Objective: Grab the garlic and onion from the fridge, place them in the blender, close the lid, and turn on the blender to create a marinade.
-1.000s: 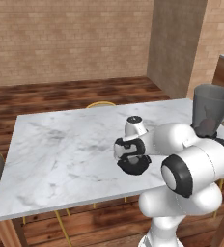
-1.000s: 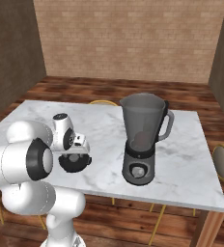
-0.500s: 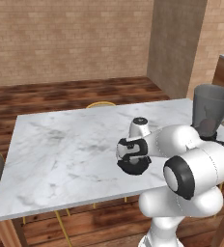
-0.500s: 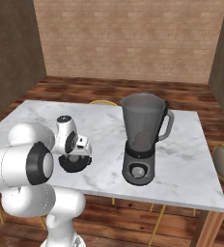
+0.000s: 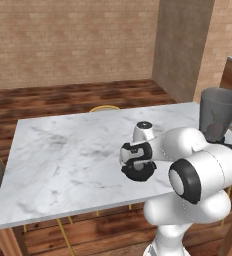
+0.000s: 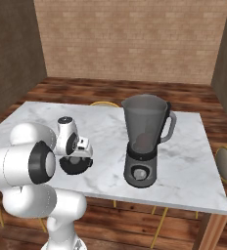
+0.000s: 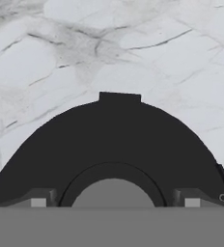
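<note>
1. The white marble-topped desk has a broad bare stretch on its left half, out to its left and near edges.
2. Near the middle of the desk's front part, the flat round black lid lies on the marble, back from the near edge.
3. The robot's hand hangs low right over the lid with its jaws spread wide, nothing clasped between them.
4. In the hand view the lid spans nearly the full width, its small side tab pointing away over bare marble.
5. To the right stands the smoky grey see-through blender on its round dark base, mouth uncovered, well apart from the lid.
6. A small red onion sits low inside the jar.
7. Bare marble runs beyond the blender to the desk's right edge.
</note>
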